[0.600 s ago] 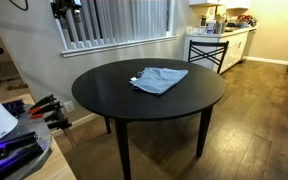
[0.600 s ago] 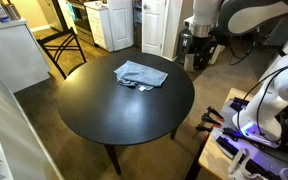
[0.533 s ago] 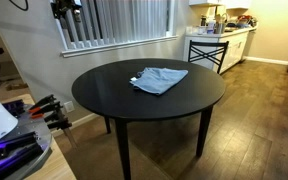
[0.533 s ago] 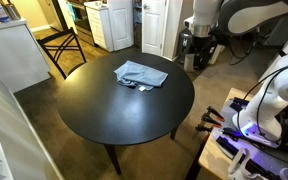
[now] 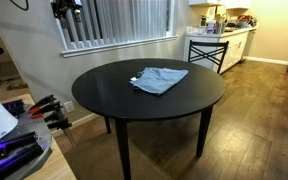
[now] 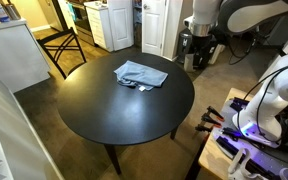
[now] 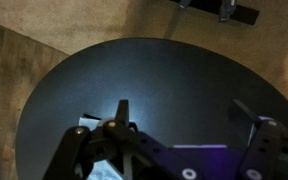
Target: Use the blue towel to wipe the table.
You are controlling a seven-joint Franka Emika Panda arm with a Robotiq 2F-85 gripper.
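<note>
The blue towel [image 5: 159, 79] lies rumpled and loosely folded on the far part of the round black table [image 5: 134, 108]. Both also show in an exterior view, the towel [image 6: 141, 73] near the far edge of the table [image 6: 124, 118]. My gripper [image 7: 184, 110] is open and empty, high above the table [image 7: 184, 65]. In the wrist view only a pale corner of the towel [image 7: 88, 122] shows at the lower left, the rest hidden behind the gripper body. In an exterior view the gripper [image 5: 66, 9] hangs at the top left, in front of the blinds.
A black metal-framed chair [image 5: 206, 52] stands beyond the table near the kitchen counter [image 5: 232, 38]; it also shows in an exterior view [image 6: 62, 45]. A bench with lit equipment [image 5: 9, 145] stands close by. A white robot arm [image 6: 274, 85] and a white cabinet [image 6: 14, 55] flank the table.
</note>
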